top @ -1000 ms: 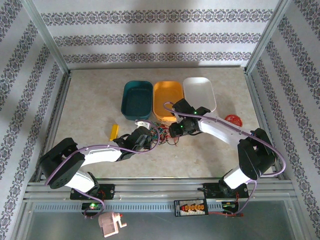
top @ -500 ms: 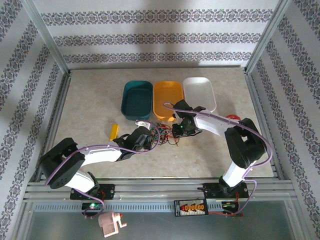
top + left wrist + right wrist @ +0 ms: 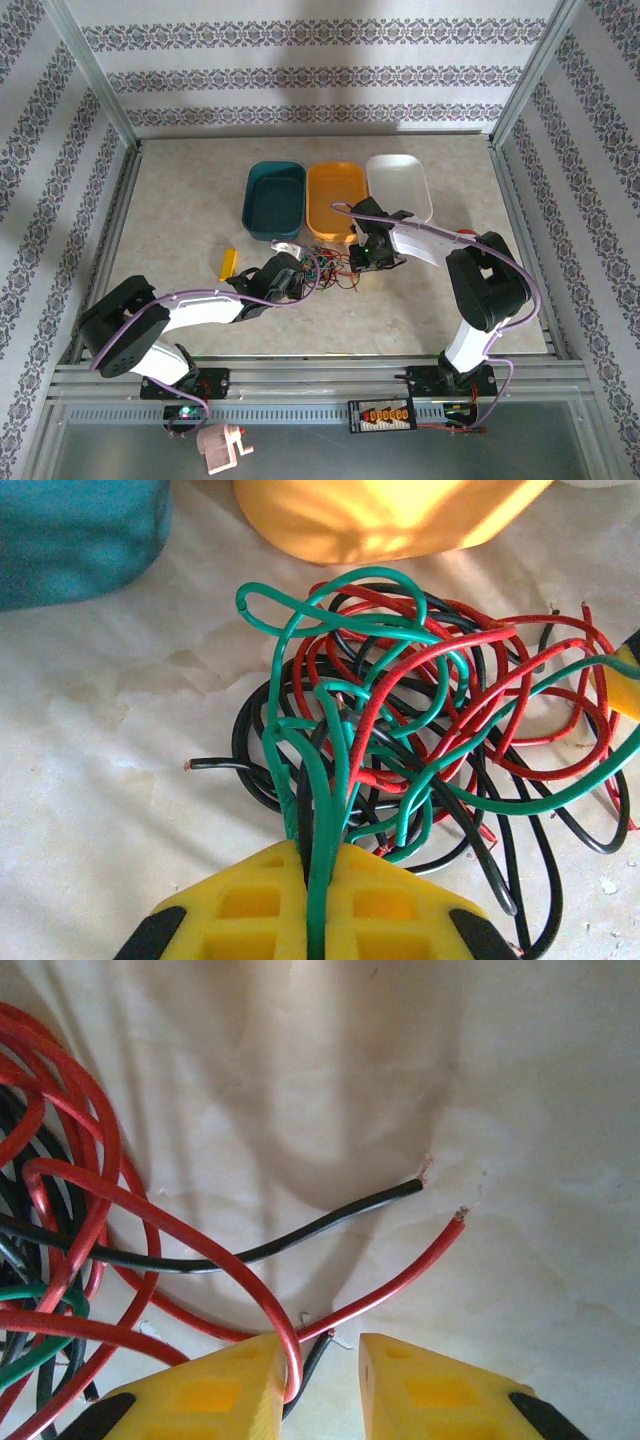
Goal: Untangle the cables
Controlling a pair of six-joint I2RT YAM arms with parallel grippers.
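Left tool is pressed together on the cables. Green strands run straight into the seam between its yellow fingers, with a black one alongside. Right tool stands slightly spread with a narrow gap. A red loop leans on one inner face and a black strand ducks into the gap, but nothing looks clamped.

Location: the tangle sits mid-worktop, a bit toward the near edge, just in front of the orange tray, with a tool on each side.

Handling, my read:
- Light, thin wire, limp but springy enough to hold its loops.
- The insulation looks smooth, so it would probably slide through a loose pinch.
- A hard pull on a mid-strand would likely cinch the crossings tighter.
- Best hold is probably close behind a free end, feeding it back out through the loops while the other tool anchors the bundle.

View differences:
- Top external gives the layout: both arms, the trays and the tangle's place, but the strands blur into one clump.
- Left wrist resolves the crossings. Green arches over the red and black loops, and it shows which colours are in the grip.
- Right wrist shows two loose ends, one black and one red, lying apart on bare worktop clear of the knot. Those look like good candidates to grab.
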